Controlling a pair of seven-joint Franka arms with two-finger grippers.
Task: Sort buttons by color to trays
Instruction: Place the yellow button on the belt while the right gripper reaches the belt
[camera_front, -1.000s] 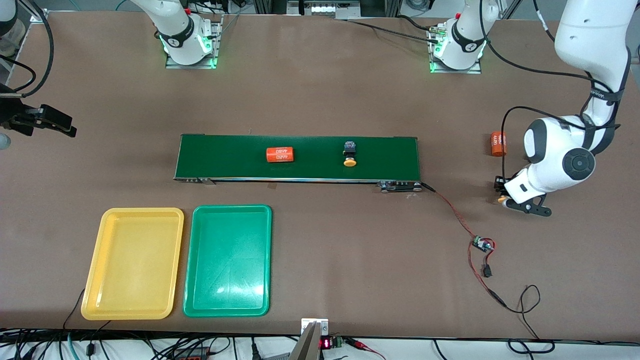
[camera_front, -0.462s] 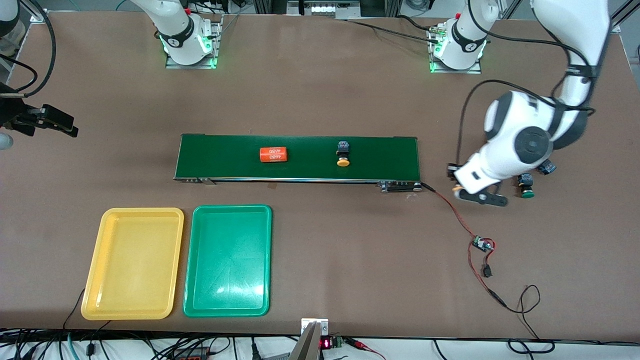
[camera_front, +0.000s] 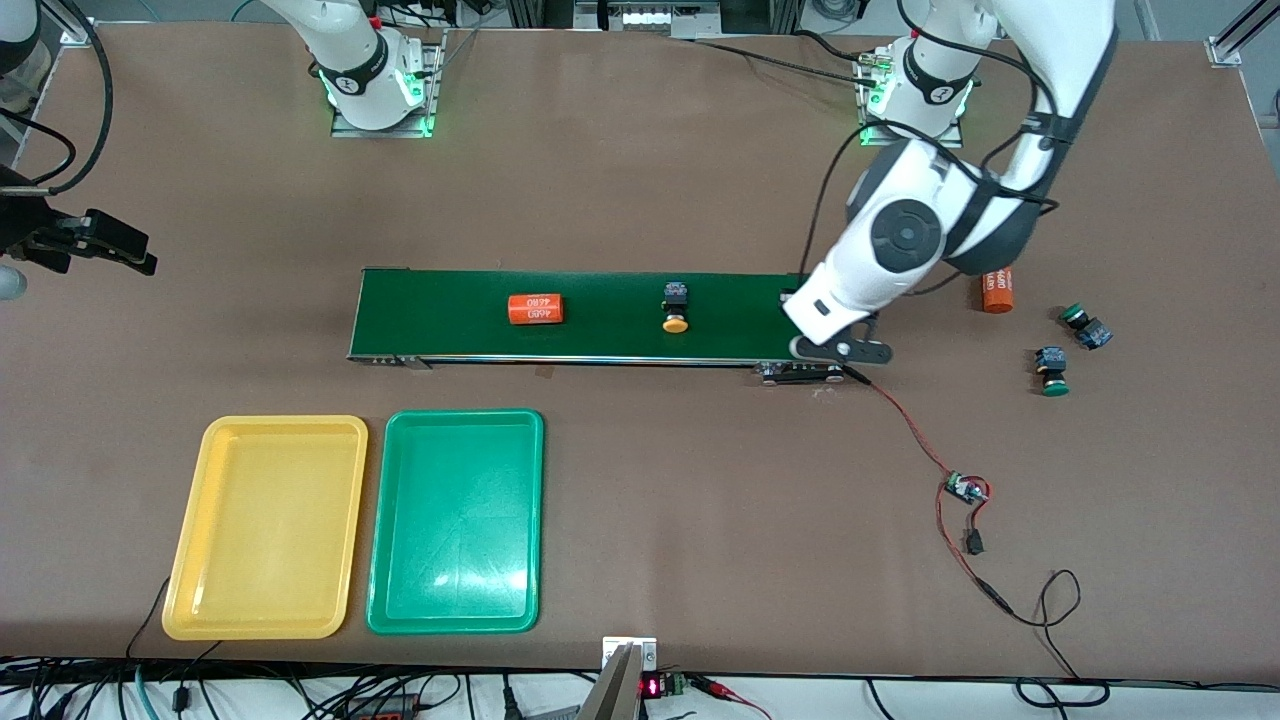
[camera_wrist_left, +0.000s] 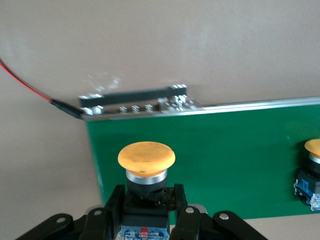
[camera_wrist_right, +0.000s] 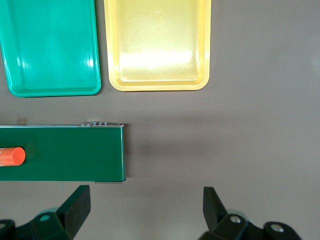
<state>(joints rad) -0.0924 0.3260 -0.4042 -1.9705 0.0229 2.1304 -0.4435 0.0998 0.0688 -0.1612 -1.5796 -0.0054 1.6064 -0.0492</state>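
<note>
Your left gripper (camera_front: 838, 347) hangs over the belt's (camera_front: 600, 315) end toward the left arm, its fingers hidden in the front view. On the belt you see a yellow button (camera_front: 676, 307) and an orange cylinder (camera_front: 535, 309); a second cylinder (camera_front: 997, 290) and two green buttons (camera_front: 1084, 325) (camera_front: 1050, 369) lie on the table toward the left arm's end. Nearer the camera than the belt, the yellow tray (camera_front: 265, 527) and green tray (camera_front: 455, 521) sit just beside each other. Your right gripper (camera_front: 110, 245) waits at the right arm's end of the table. From the left wrist, you see the gripper (camera_wrist_left: 150, 212) clamped on a held button (camera_wrist_left: 146, 165) with a yellow cap, over the belt (camera_wrist_left: 230, 165), with the other yellow button (camera_wrist_left: 312, 172) farther along it. From the right wrist, your gripper (camera_wrist_right: 145, 207) stands wide, holding nothing, above bare table beside the belt end (camera_wrist_right: 65, 152), with both trays (camera_wrist_right: 157, 42) (camera_wrist_right: 50, 47) in sight.
</note>
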